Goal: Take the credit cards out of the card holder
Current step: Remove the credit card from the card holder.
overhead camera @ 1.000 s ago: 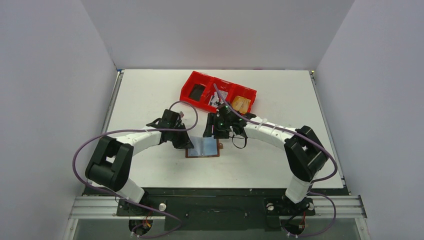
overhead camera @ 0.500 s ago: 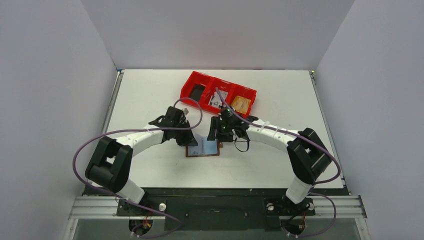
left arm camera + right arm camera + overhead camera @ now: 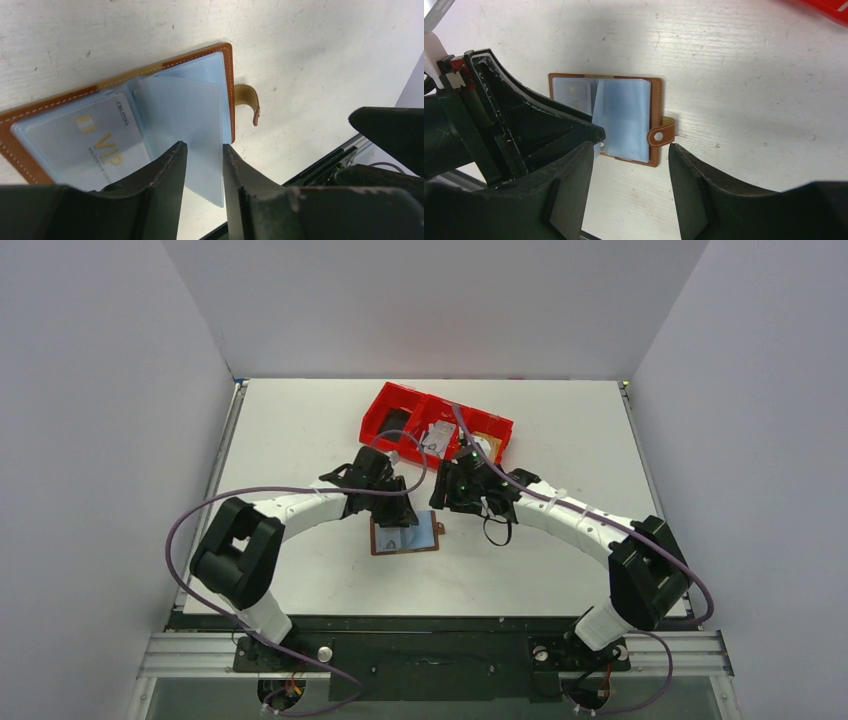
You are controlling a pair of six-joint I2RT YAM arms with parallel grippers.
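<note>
Spread open and flat on the white surface (image 3: 300,440), about midway between both arms: the card holder (image 3: 405,536), brown cover down, clear sleeves up, snap tab (image 3: 663,134) poking out to the right. Tucked in the left half, a pale card (image 3: 95,145) with gold VIP lettering, not yet out; no 2nd card discernible behind the other sleeves. Over that left half, the left claw (image 3: 202,150), fingers parted by only a narrow gap and set either side of the free edge of 1 loose sleeve (image 3: 195,115), apparently to catch that leaf and turn or steady it, opening up the card pocket; no firm pinch visible, so best read as released. Above the right edge near the tab, the right claw (image 3: 630,150), spread wide and empty, clear of the leather, seemingly poised to pin the cover or pull a card once exposed. Likely reason for the 2-sided stance: thin, slippery sleeves and a light holder prone to sliding under a 1-sided tug. Further back on the surface, apart from the holder, a red tray (image 3: 372,418) with 3 compartments of small items, too small to name. Surface scuffed and speckled in the wrist views. All around, plain pale walls (image 3: 100,440) on 3 sides, plus a metal rail (image 3: 690,650) along the near edge by the arm bases.
</note>
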